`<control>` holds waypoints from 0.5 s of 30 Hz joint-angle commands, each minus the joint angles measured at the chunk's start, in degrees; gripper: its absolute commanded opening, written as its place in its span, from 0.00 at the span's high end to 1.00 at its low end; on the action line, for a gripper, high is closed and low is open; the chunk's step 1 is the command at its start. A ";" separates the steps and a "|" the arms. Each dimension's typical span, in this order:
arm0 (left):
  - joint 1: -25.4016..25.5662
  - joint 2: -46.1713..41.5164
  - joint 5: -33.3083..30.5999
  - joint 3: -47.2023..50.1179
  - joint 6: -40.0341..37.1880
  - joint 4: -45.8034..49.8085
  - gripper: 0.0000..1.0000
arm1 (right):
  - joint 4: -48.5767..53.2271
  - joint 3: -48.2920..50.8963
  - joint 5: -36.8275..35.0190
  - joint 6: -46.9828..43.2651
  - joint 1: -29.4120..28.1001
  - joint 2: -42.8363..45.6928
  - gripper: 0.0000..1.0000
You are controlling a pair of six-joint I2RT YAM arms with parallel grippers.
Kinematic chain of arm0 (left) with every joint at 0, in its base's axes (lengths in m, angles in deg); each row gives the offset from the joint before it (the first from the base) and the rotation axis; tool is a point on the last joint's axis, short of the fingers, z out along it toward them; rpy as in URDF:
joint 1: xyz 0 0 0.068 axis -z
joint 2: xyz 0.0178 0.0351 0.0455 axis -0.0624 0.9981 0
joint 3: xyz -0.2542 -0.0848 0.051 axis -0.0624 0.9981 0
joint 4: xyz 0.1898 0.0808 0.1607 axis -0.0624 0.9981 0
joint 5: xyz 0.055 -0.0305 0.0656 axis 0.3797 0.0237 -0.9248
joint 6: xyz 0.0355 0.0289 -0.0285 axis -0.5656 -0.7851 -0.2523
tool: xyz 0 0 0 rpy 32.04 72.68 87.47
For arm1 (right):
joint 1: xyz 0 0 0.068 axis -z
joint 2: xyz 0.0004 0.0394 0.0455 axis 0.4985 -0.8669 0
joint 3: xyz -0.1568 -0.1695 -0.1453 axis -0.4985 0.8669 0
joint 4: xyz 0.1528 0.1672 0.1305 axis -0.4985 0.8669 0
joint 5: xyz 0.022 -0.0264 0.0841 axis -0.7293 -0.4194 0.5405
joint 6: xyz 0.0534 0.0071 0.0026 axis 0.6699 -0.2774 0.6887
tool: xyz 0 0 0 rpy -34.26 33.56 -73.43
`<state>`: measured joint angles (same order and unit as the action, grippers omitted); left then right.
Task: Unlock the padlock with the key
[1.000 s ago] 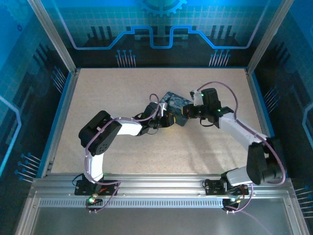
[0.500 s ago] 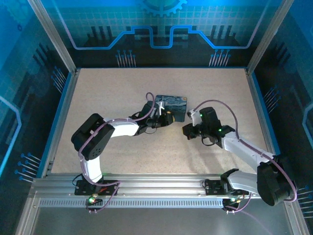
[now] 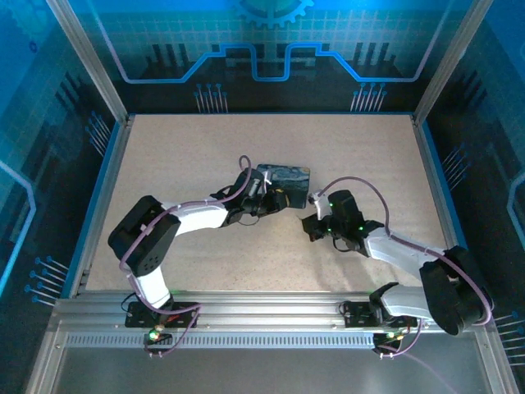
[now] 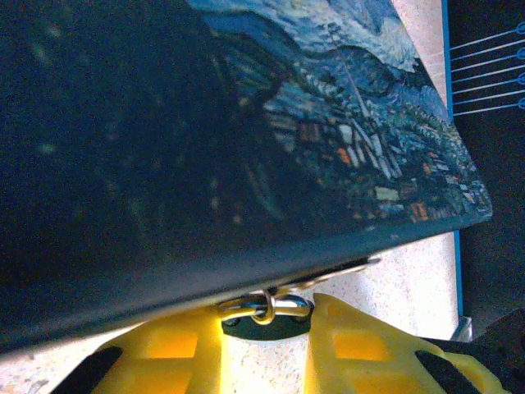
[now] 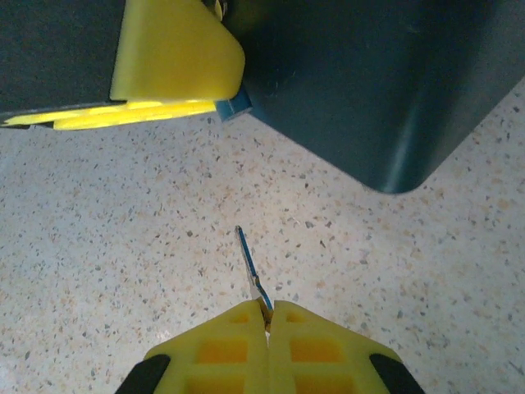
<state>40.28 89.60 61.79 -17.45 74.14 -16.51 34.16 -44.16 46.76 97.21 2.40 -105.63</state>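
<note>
Right hand point(image 5: 267, 305) has backed off, clamped on the key point(image 5: 250, 264), pointing toward the padlock point(image 4: 264, 327) gripped in left hand point(image 4: 267, 316).

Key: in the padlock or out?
Out. The key sticks from the right gripper's shut jaws over bare table, short of the tin.

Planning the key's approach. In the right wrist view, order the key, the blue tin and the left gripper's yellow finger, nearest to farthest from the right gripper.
From the right gripper:
1. key, pinched in its jaws, bottom centre, pointing up the frame.
2. blue tin, rounded corner at upper right.
3. left gripper's finger, upper left, against the tin.
</note>
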 commanded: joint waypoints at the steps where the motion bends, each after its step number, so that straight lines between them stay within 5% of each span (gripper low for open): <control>1: 0.16 -2.91 1.61 -0.72 1.31 -0.03 0.89 | -4.26 1.00 -0.98 -1.47 -1.13 -1.05 1.00; 15: 0.37 -4.50 0.54 0.01 1.14 0.45 0.89 | -6.97 2.25 -0.99 -1.55 -2.11 -2.88 1.00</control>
<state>40.28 88.32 61.77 -17.43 74.68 -15.09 29.57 -42.87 45.93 96.72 1.02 -108.05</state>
